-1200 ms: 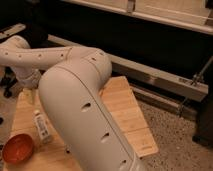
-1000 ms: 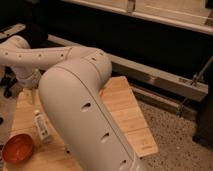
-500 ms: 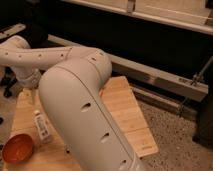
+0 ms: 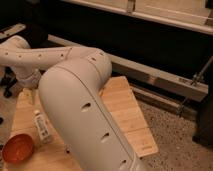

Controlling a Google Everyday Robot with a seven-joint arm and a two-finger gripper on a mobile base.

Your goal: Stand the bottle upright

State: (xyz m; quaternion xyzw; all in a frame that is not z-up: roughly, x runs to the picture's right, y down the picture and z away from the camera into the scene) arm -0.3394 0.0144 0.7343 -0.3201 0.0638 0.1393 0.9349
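Robot arm, white and bulky, fills the middle of the view. Its thick near segment rises from the bottom edge to a rounded elbow, and a thinner segment with a row of small dark holes reaches from there to the left.

At the far left the arm bends downward and ends in the gripper, which hangs over the back left part of a pale wooden table. The gripper's 2 fingers are spread apart and released, with nothing between them. Whether their tips touch the tabletop cannot be told.

The bottle stands upright on the left part of the table. It is small, slim and clear, with a pale label, and its whitish cap points up. It stands nearer the front than the gripper and apart from it, close to the arm's thick segment on its right.

1 orange bowl sits at the front left corner of the table, just beside the bottle's lower end.

Behind the table stands a dark cabinet front with a metal rail along its base. Speckled grey floor shows at the lower right.
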